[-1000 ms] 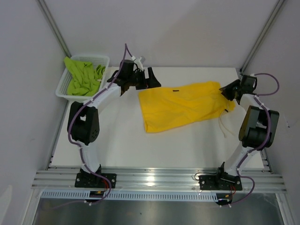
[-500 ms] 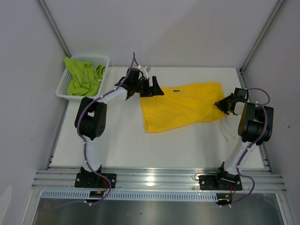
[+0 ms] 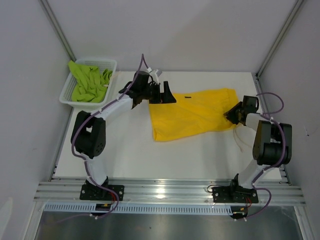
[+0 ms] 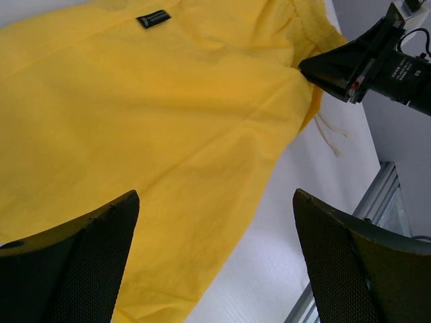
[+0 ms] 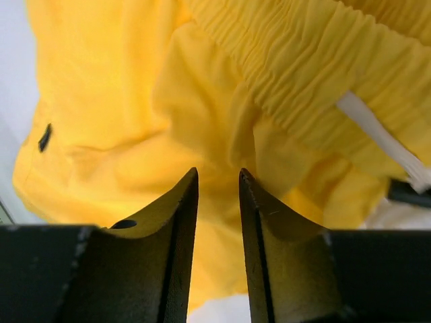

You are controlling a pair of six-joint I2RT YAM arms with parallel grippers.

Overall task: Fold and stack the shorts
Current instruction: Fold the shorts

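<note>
As seen from the top view, the yellow shorts (image 3: 192, 112) lie spread on the table (image 3: 130, 150). The lime green shorts (image 3: 90, 82) sit bunched in the white basket (image 3: 67, 97), far left. The left gripper (image 3: 167, 95) hovers at the yellow pair's far-left corner, and the right gripper (image 3: 230, 114) is at its waistband end.
Left wrist: jaws wide apart, released, yellow fabric beneath.
Right wrist: fingers (image 5: 182, 215) a narrow slit apart by the gathered waistband (image 5: 289, 60), with the white drawstring (image 5: 377, 131) beside it. Cannot tell whether cloth is pinched.

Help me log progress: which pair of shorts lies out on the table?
The yellow shorts, spread flat on the table; the lime green shorts are bunched in the white mesh basket.
</note>
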